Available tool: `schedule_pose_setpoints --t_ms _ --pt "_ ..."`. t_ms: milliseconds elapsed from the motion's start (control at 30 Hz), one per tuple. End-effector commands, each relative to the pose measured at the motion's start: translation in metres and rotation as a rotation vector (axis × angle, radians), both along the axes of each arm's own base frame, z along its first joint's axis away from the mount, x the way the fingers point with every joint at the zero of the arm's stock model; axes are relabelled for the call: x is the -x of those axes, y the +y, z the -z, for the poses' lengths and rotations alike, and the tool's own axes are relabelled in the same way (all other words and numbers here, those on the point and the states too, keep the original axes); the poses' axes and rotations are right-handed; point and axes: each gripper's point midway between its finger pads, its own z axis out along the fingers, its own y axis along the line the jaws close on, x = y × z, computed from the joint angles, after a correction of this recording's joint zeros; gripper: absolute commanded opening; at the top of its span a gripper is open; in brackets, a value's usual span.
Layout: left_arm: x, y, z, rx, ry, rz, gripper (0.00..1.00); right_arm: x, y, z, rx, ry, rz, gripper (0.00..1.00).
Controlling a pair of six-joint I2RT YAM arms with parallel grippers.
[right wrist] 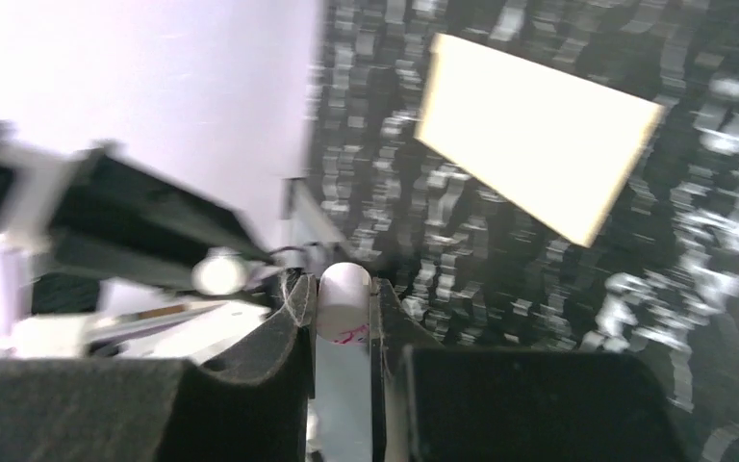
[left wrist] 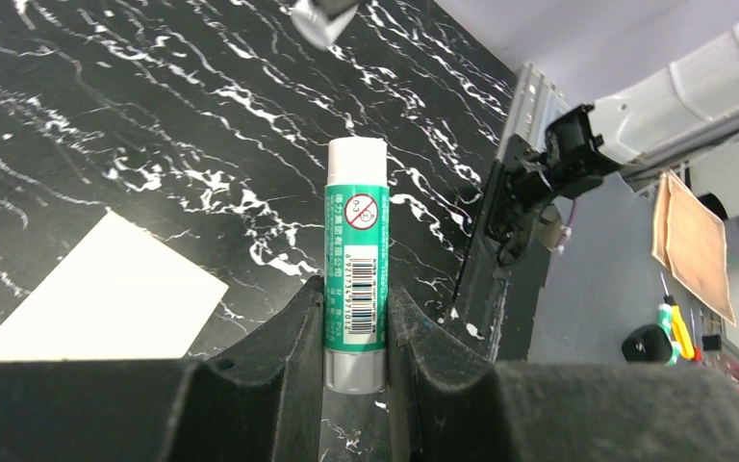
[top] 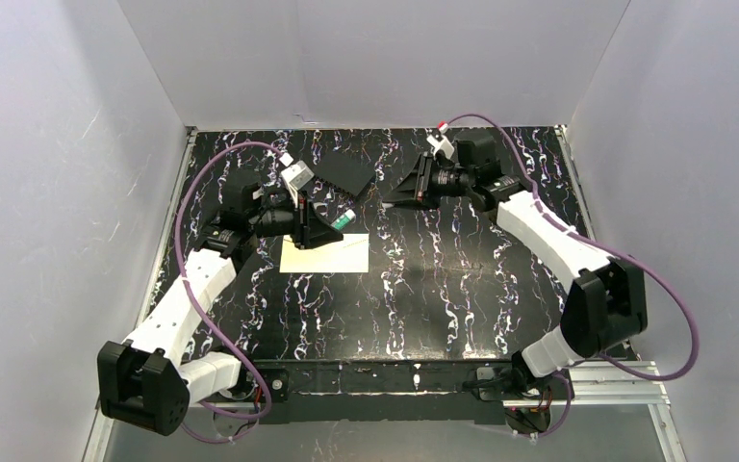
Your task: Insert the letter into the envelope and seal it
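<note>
Glue stick (left wrist: 355,221) — green label, barcode, red prohibition sign — clamped in left tool (left wrist: 355,294); right tool (right wrist: 342,310) narrow, pinching white cap (right wrist: 344,285).

Black tabletop (top: 462,289) veined with white marbling; plain cream rectangular paper envelope (top: 325,256) centre-left; green glue stick (left wrist: 356,260), white-tipped, barcoded; white round cap (right wrist: 344,294), pink-marked; purple cables (top: 696,332).

Robotics lab cell: white panel walls (top: 48,192) round a black marbled table (top: 443,289), aluminium framing (top: 606,380).
</note>
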Motion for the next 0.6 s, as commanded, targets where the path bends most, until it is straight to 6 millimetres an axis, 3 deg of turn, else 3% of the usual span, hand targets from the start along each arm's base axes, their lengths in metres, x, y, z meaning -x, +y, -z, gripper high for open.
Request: schedule_pose_setpoints --t_ms 0,300,567 --pt "0.021 -0.012 -0.028 0.065 -0.095 0.147 0.00 0.028 0.023 -0.085 -0.329 -0.037 -0.143 0.01" --pt "0.018 -0.019 -0.038 0.054 -0.139 0.144 0.00 0.050 0.030 -0.095 -0.344 0.003 -0.209 0.01" --pt "0.010 -0.021 -0.055 0.072 -0.183 0.092 0.00 0.053 0.040 -0.102 -0.351 -0.027 -0.224 0.01"
